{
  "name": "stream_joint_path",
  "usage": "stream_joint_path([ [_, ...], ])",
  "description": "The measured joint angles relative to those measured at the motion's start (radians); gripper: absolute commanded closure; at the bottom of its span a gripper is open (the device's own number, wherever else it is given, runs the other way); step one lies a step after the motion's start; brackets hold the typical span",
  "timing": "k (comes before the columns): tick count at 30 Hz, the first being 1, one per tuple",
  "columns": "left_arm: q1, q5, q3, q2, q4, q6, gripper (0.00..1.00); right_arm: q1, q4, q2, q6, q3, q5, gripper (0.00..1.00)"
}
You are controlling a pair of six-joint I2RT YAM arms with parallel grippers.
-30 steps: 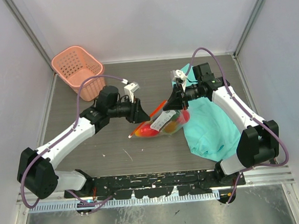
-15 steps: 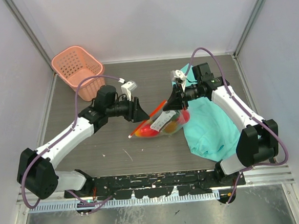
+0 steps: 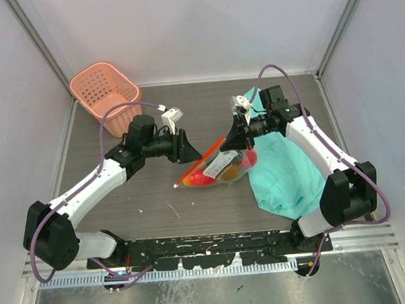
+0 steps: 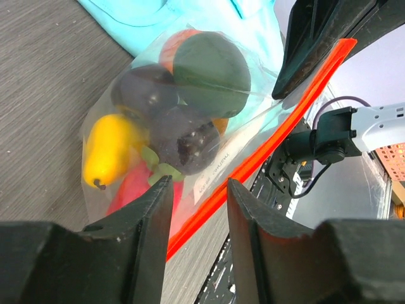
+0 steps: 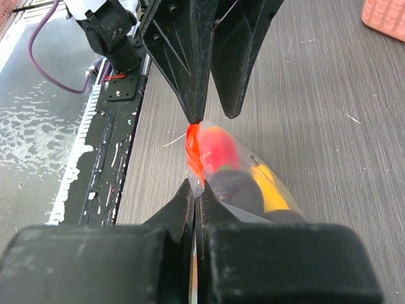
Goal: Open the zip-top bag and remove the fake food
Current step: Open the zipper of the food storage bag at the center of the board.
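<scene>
The zip-top bag [image 3: 221, 169] lies mid-table, clear, with its red-orange zip strip [image 4: 278, 133] running diagonally and a whitish label [image 4: 215, 170] below it. Inside it is the fake food [image 4: 183, 130]: dark, green, yellow and red pieces, also showing in the right wrist view [image 5: 220, 151]. My right gripper [image 3: 229, 144] is shut on the bag's strip edge [image 5: 197, 189], holding that end up. My left gripper [image 3: 193, 152] stands open at the strip's other end [image 4: 197, 190], with the strip passing beyond the gap between its fingers and nothing pinched.
A teal cloth [image 3: 285, 174] lies under and to the right of the bag, beneath the right arm. A pink basket [image 3: 105, 96] stands at the back left. The arms' black base rail [image 3: 209, 245] runs along the near edge.
My left gripper's jaws have spread wider and it has drawn back a little to the upper left, off the strip. The right gripper and the bag have stayed put.
</scene>
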Motion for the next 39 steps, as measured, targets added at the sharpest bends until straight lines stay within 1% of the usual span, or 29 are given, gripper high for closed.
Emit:
stream_joint_path([
  [4,0.0,0.0,-0.001,0.0,0.014,-0.004,0.64,0.003,-0.001,0.002,-0.003,0.001,0.0,0.99],
  [18,0.0,0.061,-0.023,0.0,0.05,-0.005,0.62,0.007,-0.001,0.006,-0.01,0.001,0.0,0.99],
  [22,-0.002,0.062,-0.023,0.0,0.053,-0.004,0.65,0.009,-0.002,0.008,-0.01,0.001,0.0,0.99],
  [24,-0.002,0.061,-0.023,0.0,0.055,-0.004,0.69,0.009,-0.002,0.008,-0.01,0.001,0.0,0.99],
  [28,-0.002,0.058,-0.023,0.0,0.056,-0.004,0.73,0.009,-0.003,0.008,-0.011,0.001,0.0,0.99],
  [36,-0.006,0.049,-0.023,0.0,0.056,-0.003,0.77,0.012,-0.005,0.013,-0.014,0.002,0.001,0.99],
  [39,-0.01,0.049,-0.023,0.0,0.055,-0.003,0.75,0.014,-0.005,0.013,-0.014,0.002,0.002,0.99],
])
